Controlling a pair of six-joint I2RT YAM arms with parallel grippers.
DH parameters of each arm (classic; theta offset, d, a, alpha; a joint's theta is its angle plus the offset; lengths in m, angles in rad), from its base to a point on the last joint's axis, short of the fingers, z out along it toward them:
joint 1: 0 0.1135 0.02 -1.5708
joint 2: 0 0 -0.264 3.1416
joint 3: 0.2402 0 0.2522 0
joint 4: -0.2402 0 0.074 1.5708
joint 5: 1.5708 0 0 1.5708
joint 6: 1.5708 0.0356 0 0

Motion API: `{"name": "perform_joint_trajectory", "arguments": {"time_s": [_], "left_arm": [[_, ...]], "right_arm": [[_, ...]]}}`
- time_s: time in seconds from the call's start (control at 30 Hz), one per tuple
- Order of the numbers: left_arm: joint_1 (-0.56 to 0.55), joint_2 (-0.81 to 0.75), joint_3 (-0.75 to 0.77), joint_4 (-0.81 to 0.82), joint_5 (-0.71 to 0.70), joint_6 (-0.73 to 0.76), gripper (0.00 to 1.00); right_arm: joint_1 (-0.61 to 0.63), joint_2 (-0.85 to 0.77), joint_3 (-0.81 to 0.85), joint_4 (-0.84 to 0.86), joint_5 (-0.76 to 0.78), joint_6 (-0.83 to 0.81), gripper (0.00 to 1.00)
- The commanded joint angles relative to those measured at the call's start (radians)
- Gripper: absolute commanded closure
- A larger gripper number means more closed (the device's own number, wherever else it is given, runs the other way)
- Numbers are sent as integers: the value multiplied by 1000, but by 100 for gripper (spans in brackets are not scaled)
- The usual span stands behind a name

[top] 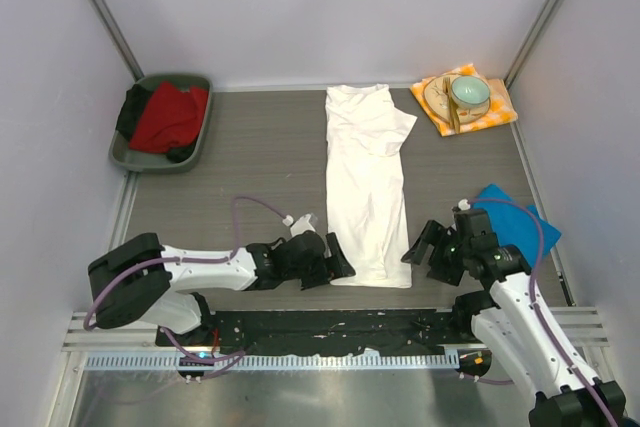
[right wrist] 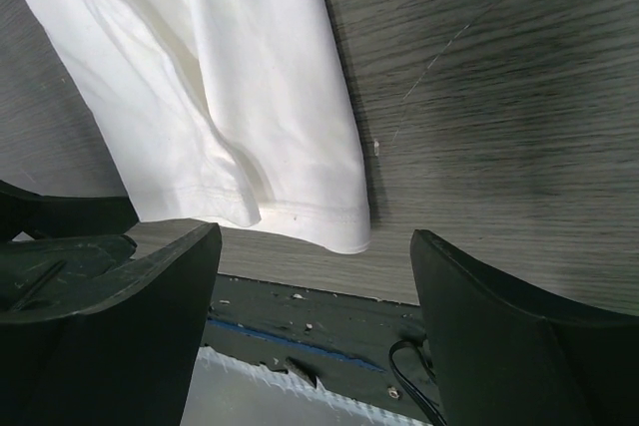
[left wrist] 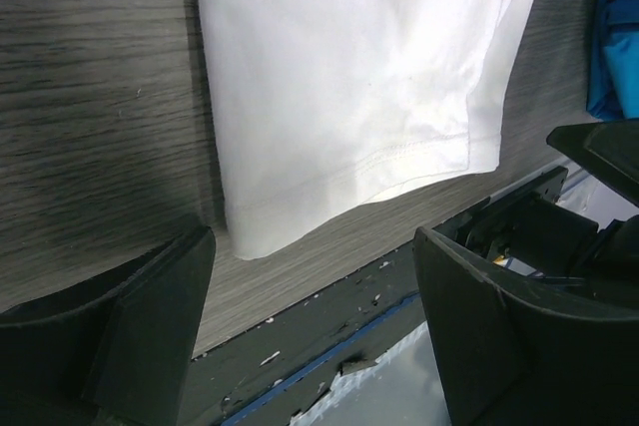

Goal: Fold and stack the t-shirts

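White t-shirt point(top: 367, 187): folded lengthwise into a long narrow strip, plain side up, flat on mid-counter point(top: 250, 167). Collar end far, hem at the near edge, one sleeve flap sticking out to the right near the top. Blue t-shirt point(top: 505, 209): right side of counter, apparently folded flat, partly hidden.

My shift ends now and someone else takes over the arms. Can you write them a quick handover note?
The left pincer is open and empty at the near left corner of the white shirt; the right pincer is likewise open and empty at the near right corner.
The white shirt lies in the middle, folded lengthwise into a long strip.
The blue shirt lies just right of the right pincer, compact and seemingly folded.
Done: the lengthwise folds.
Left: probably grip both hem corners, fold the strip crosswise, then stack the two shirts.
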Motion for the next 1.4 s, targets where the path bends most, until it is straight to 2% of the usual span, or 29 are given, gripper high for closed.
{"name": "perform_joint_trajectory", "arguments": {"time_s": [0.0,0.03,0.1,0.23,0.5,0.57,0.6,0.67,0.7,0.8,1.03,1.37], "left_arm": [[-2,0,-74,30,3,-56,18],[-2,-3,-83,33,0,-64,24],[-2,1,-103,53,-5,-72,27],[-2,40,-113,97,2,-76,39],[4,150,-102,191,23,-73,47],[4,173,-102,220,32,-76,52],[5,178,-103,226,41,-78,62],[7,184,-110,245,43,-82,71],[7,190,-113,248,46,-84,81],[14,192,-123,263,51,-86,93],[21,166,-142,258,46,-84,98],[27,133,-162,241,32,-86,98]], "right_arm": [[13,27,-2,54,-35,-19,18],[18,33,-4,60,-36,-18,18],[30,55,-9,77,-40,-15,19],[59,99,-15,111,-33,2,19],[136,138,-16,153,11,53,20],[154,138,-24,154,20,64,19],[159,138,-27,154,26,67,19],[162,135,-35,156,31,71,19],[162,135,-36,154,36,70,20],[163,129,-42,153,40,73,19],[165,106,-78,156,39,94,21],[206,133,-121,217,40,140,40]]}}
